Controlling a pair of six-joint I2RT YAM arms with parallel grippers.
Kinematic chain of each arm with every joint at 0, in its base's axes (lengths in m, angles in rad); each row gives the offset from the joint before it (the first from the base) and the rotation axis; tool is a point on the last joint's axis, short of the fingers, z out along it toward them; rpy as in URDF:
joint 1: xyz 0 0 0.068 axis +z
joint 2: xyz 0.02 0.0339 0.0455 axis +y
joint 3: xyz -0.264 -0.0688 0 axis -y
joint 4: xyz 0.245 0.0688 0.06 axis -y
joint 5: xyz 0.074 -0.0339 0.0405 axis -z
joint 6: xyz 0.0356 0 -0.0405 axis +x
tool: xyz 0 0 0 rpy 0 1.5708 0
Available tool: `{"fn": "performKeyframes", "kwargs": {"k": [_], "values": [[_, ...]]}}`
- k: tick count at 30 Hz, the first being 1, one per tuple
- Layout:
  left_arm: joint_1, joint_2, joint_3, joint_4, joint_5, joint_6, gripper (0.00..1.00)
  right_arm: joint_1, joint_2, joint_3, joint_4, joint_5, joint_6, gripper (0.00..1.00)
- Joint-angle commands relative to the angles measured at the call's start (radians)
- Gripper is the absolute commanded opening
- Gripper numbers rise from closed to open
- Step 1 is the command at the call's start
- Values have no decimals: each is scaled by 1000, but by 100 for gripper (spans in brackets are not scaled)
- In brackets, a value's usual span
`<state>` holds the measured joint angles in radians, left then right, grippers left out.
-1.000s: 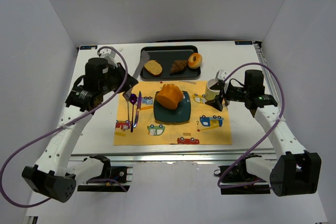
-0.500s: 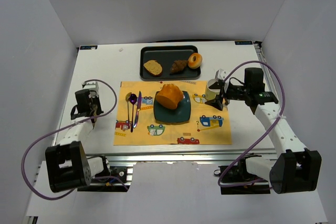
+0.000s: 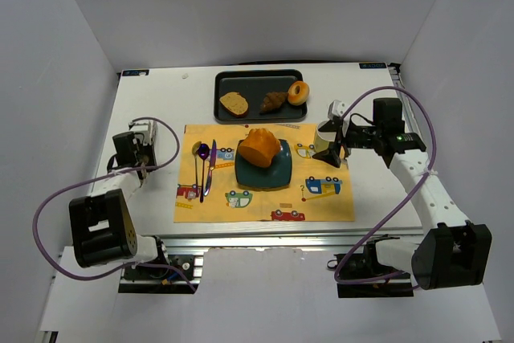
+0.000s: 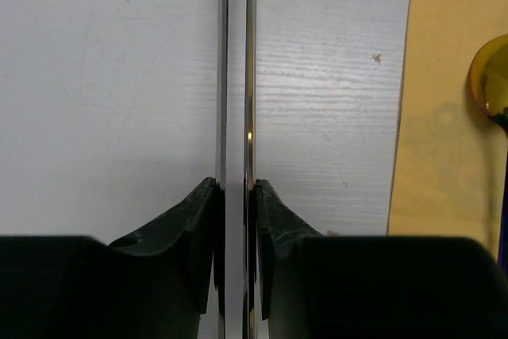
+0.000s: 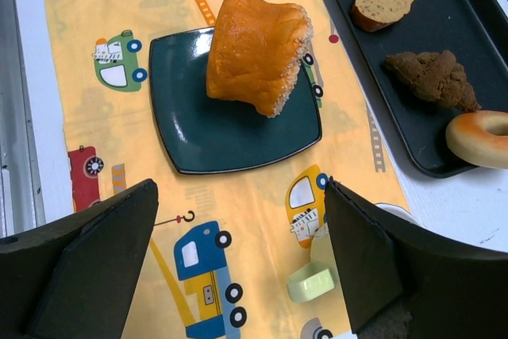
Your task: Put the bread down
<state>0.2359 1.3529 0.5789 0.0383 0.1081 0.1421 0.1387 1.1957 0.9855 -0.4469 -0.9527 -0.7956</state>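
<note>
Two grippers, only the right one empty: right gripper (image 5: 238, 196) spread wide above the placemat's (image 5: 67, 117) right side, by a mug (image 3: 327, 136). Left gripper (image 4: 236, 184) nearly pressed together, long thin metal utensil between its fingers, over bare tabletop (image 4: 103, 77) left of mat. The bread (image 5: 254, 49) sits tilted on dark plate (image 5: 198, 140), mid-mat, w/ cutlery (image 3: 205, 168) to its left.

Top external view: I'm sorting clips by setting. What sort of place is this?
Probably a lab test cell staged as a breakfast table: plain white walls box in the table, a cartoon-truck placemat holds the plate with the bread, and a black tray holds pastries.
</note>
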Motion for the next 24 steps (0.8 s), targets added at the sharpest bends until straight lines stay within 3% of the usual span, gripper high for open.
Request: {"fn": "performKeyframes", "kwargs": {"k": [1,4,8,11,13,15,16,18,20,22,24], "values": [[20,18,50,-118,28,10,36,2,-5,41,10,-17,60,89],[31,17,59,-152,44,16,58,2,-8,41,34,9,91,89],[42,-12,46,-153,48,11,61,2,-19,42,40,25,101,89],[46,-29,44,-160,54,-1,75,2,-22,42,60,46,150,89],[51,-58,45,-164,58,-18,87,2,-24,44,100,69,241,89],[52,-96,48,-167,59,-42,90,4,-22,53,140,143,339,90],[52,-110,62,-170,54,-77,98,4,-21,62,151,176,404,89],[54,-155,82,-173,53,-130,98,6,-12,97,168,303,526,89],[54,-193,90,-166,26,-273,98,6,1,131,149,397,558,89],[52,-245,94,-163,-24,-443,98,6,11,180,126,417,569,89],[54,-277,87,-144,10,-504,98,6,15,196,131,404,562,89]]}}
